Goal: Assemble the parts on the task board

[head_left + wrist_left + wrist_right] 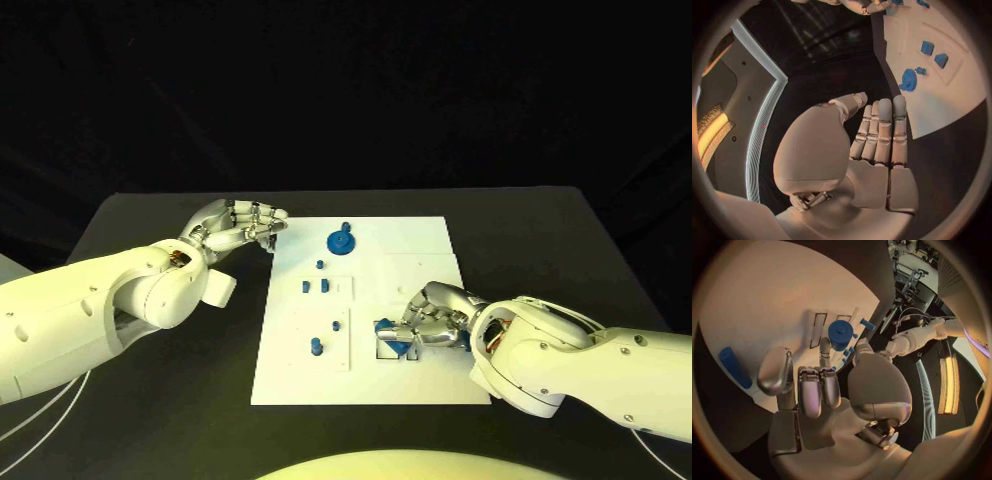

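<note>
Overhead, the white task board (411,375) lay mid-table with small blue parts on it, including a round blue disc (340,241) near its far end. The left hand (238,226) hovered off the board's far left corner, and the right hand (433,318) sat curled over a blue part (392,340) near the board's right side. From the left wrist, that hand's fingers (882,131) lay straight together, holding nothing. From the right wrist, whether the right hand's bent fingers (814,390) gripped anything could not be told; a blue cylinder (841,334) stood just beyond them.
</note>
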